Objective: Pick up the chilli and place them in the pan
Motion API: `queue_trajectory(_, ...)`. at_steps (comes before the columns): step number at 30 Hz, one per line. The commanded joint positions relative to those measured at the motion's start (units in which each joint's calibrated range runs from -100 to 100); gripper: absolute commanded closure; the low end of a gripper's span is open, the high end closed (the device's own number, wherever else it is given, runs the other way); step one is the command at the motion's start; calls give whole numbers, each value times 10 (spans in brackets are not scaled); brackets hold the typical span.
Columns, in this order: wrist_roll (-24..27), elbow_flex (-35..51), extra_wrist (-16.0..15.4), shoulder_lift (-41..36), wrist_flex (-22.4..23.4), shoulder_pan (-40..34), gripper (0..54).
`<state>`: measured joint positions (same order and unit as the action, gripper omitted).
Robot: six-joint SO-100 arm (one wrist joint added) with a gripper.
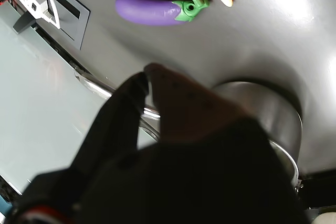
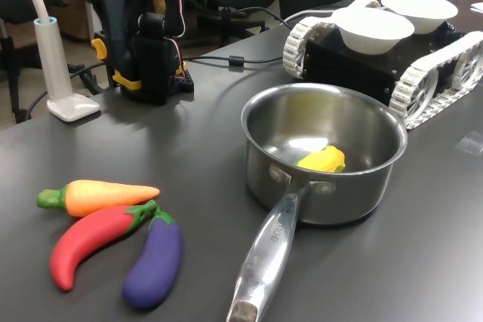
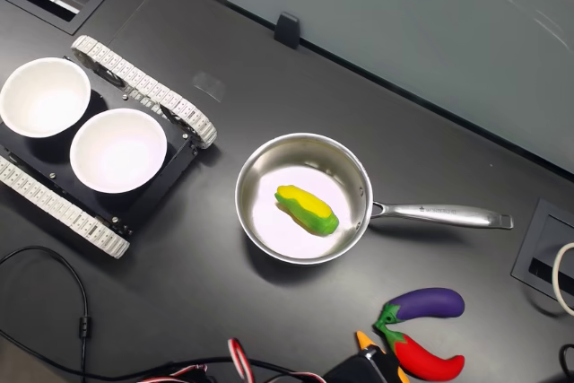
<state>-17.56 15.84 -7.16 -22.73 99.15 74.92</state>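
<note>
The gripper (image 1: 149,85) is filling the lower half of the wrist view as a dark, out-of-focus mass; its two fingers are meeting at their tips with nothing between them, so I am reading it as closed and empty, though the blur is leaving some doubt. In the first exterior view the arm's black and yellow base (image 2: 147,58) is standing at about 11 o'clock from the pan, well apart from the vegetables.

The pan (image 2: 324,156) is sitting near the middle of the table (image 2: 189,148), its long handle (image 2: 264,262) pointing toward 7 o'clock in the first exterior view. A yellow and green toy corn (image 3: 307,208) is lying inside it.

The chilli (image 2: 90,243) is lying on the table at about 8 o'clock from the pan in the first exterior view, touching the orange carrot (image 2: 102,195) above it and the purple eggplant (image 2: 153,262) beside it. In the second exterior view it is showing at 5 o'clock from the pan.

By my judgement the task is hardly begun: the chilli is not yet grasped and the pan is holding only the corn. Reaching, gripping, carrying and releasing are all remaining.

Two white bowls (image 2: 373,28) are resting on a tracked vehicle (image 2: 407,73) at 1 o'clock from the pan. No readable brand is showing; the red packaging at the first exterior view's far corner is showing part of some writing, "&CHA".
</note>
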Motion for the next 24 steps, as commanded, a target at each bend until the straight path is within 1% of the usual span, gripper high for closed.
queue_trajectory(1,-11,74,-9,27,4,26,532)
queue_trajectory(6,-30,102,-9,72,1,41,516)
queue_trajectory(8,-37,108,-9,86,-4,47,482)
queue_trajectory(16,-63,114,-8,129,-35,68,406)
queue_trajectory(19,-72,117,-8,147,-48,75,369)
queue_trajectory(21,-76,124,-8,161,-55,80,358)
queue_trajectory(24,-84,134,-8,183,-64,87,316)
